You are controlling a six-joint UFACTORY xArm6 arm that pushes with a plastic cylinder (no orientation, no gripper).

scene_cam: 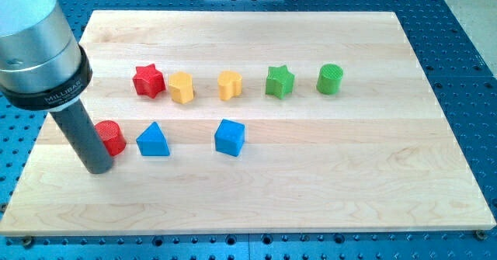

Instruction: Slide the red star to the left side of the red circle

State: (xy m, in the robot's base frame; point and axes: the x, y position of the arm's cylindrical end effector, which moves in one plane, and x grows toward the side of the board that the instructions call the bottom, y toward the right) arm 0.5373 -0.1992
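Note:
The red star [147,81] lies on the wooden board at the view's upper left, touching or nearly touching a yellow hexagon block [181,88] on its right. The red circle [111,136] lies below and left of the star, near the board's left side. My tip [98,169] rests on the board just left of and below the red circle, with the dark rod partly covering the circle's left edge. The star is about 130 pixels above and to the right of the tip.
A blue triangle [153,140] sits right of the red circle. A blue cube [229,136] lies further right. A yellow heart [229,84], a green star [279,81] and a green cylinder [330,79] continue the upper row. The board's left edge [46,128] is close.

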